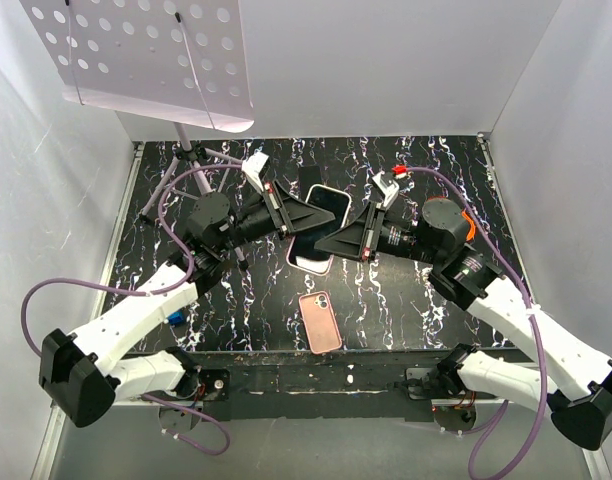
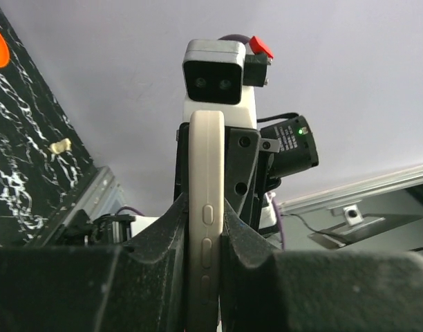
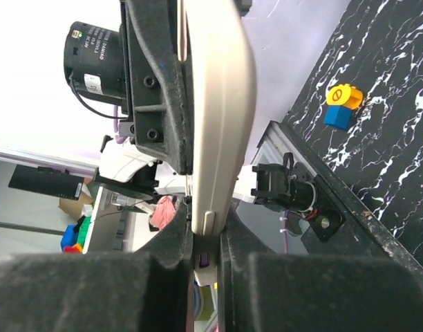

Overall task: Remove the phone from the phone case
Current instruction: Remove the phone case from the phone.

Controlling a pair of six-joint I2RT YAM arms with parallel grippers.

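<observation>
A phone with a dark screen [image 1: 324, 210] sits in a cream case and is held above the black marbled table [image 1: 406, 300], between both arms. My left gripper [image 1: 299, 213] is shut on it from the left. In the left wrist view the case's cream edge [image 2: 206, 173] with its side buttons is clamped between the fingers of that gripper [image 2: 206, 232]. My right gripper [image 1: 333, 240] is shut on it from the right. In the right wrist view the cream edge [image 3: 222, 117] is pinched in that gripper [image 3: 206, 232]. I cannot tell whether phone and case have parted.
A pink phone-shaped item with a camera cut-out [image 1: 320, 321] lies flat on the table near the front. A white perforated panel on a tripod [image 1: 156, 60] stands at the back left. A small blue and yellow block [image 3: 341, 107] lies at the left. White walls enclose the table.
</observation>
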